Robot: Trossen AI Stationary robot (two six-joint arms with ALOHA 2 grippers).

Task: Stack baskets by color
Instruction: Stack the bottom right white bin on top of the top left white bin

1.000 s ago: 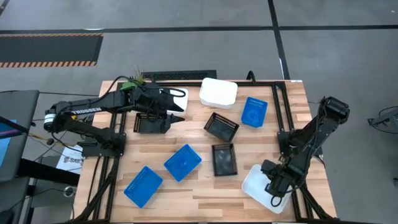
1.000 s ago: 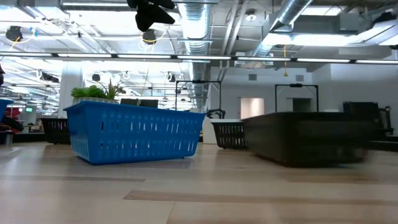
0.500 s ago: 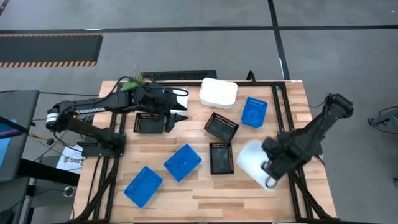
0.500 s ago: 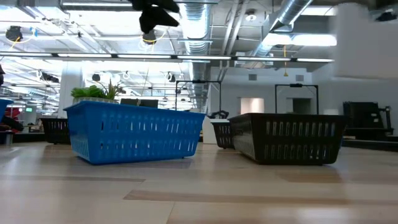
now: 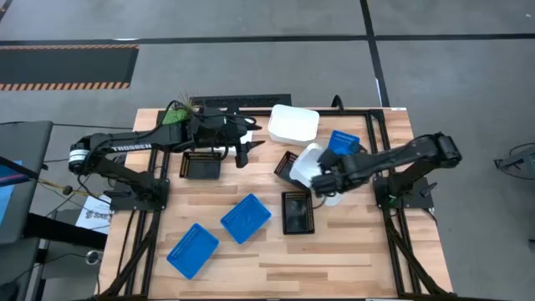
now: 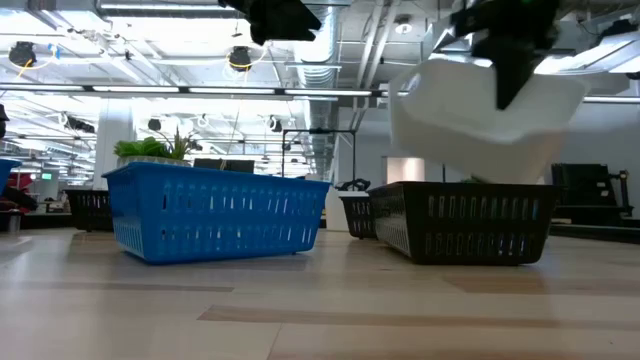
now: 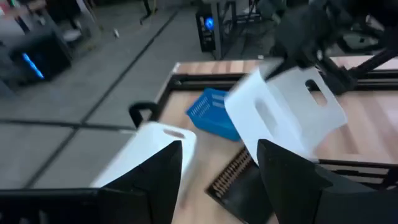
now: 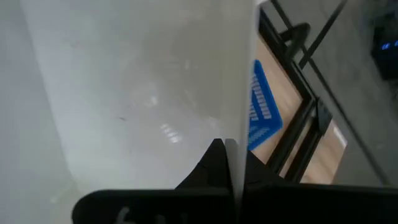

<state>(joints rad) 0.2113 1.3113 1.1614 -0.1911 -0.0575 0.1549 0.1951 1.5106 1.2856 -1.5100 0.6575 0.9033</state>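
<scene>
My right gripper [image 5: 328,177] is shut on a white basket [image 5: 308,165], held tilted in the air over a black basket [image 5: 287,170] and beside a blue basket [image 5: 343,144]. A second white basket [image 5: 292,124] rests on the table at the far edge. My left gripper [image 5: 247,150] hovers open and empty, pointing toward the held basket [image 7: 286,115], above and to the right of another black basket [image 5: 201,165]. A third black basket [image 5: 298,212] and two more blue baskets [image 5: 246,217] [image 5: 192,249] stand on the table nearer the front. My right gripper pinches the white basket's thin wall at its rim [image 8: 239,124] between its two fingers, one on each face of the wall. The fingers [image 6: 510,70] come from above, slanting down. The basket [image 6: 480,120] hangs tilted below them, lifted clear of the table and the baskets.
A green potted plant [image 5: 177,110] stands at the far left corner behind my left arm. A black frame rail [image 5: 372,125] runs along the table's right side. Bare wood lies at the near right, around [image 5: 359,251].
My right gripper has swung from the table's near right corner up and toward the far middle, turning as it went. The white basket has come off the table with it and now hangs tilted. My left gripper has edged toward the table's right and rolled a little, staying open.
</scene>
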